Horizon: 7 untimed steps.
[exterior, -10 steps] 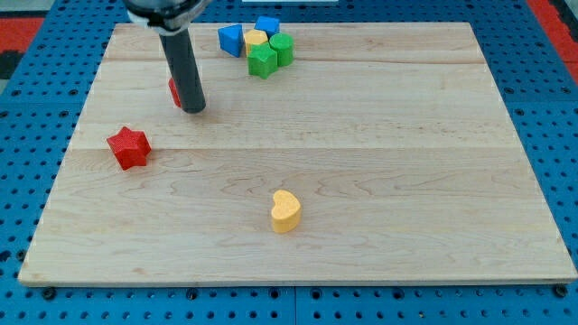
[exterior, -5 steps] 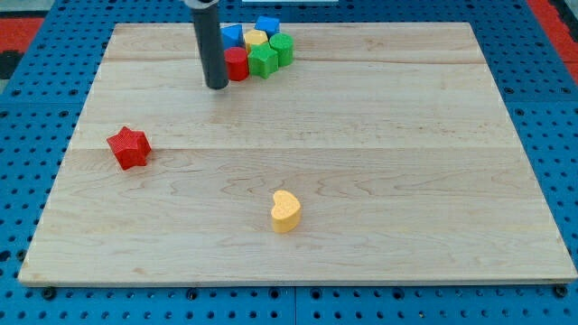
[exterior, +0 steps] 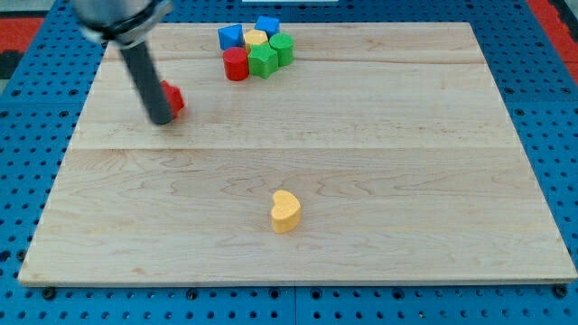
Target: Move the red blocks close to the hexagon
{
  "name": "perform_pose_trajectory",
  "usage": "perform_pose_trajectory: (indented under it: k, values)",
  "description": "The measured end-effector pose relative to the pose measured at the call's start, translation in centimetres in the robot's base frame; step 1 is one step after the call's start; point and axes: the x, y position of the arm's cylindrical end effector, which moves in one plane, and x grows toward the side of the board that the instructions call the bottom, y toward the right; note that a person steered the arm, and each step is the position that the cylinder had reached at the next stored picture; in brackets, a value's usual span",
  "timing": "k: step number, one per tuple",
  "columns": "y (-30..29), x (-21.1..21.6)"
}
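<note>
My tip [exterior: 163, 119] rests on the board at the view's upper left. A red block [exterior: 172, 97], likely the star, sits just right of the rod, touching it and partly hidden by it. A red cylinder [exterior: 236, 64] stands at the view's top in a cluster, touching a green star-like block [exterior: 263, 60]. A yellow hexagon-like block [exterior: 256, 39] and a green block [exterior: 283, 48] sit in the same cluster.
Two blue blocks [exterior: 231, 36] [exterior: 267, 24] lie at the back of the cluster near the board's top edge. A yellow heart block [exterior: 285, 210] sits alone toward the view's bottom centre. The wooden board [exterior: 406, 162] lies on a blue pegboard.
My tip left the red cylinder by the cluster and swung to the view's left. The red star has moved up and right from the left side, now beside the rod.
</note>
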Motion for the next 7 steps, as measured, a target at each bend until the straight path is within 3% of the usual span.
perform_pose_trajectory:
  k: [1,2,3,4,6,7]
  values:
    - [1.5,-4.6]
    - [1.1,-0.9]
    - [-3.7,-2.0]
    - [-0.5,-6.3]
    - [7.0,-6.3]
    - [7.0,-5.9]
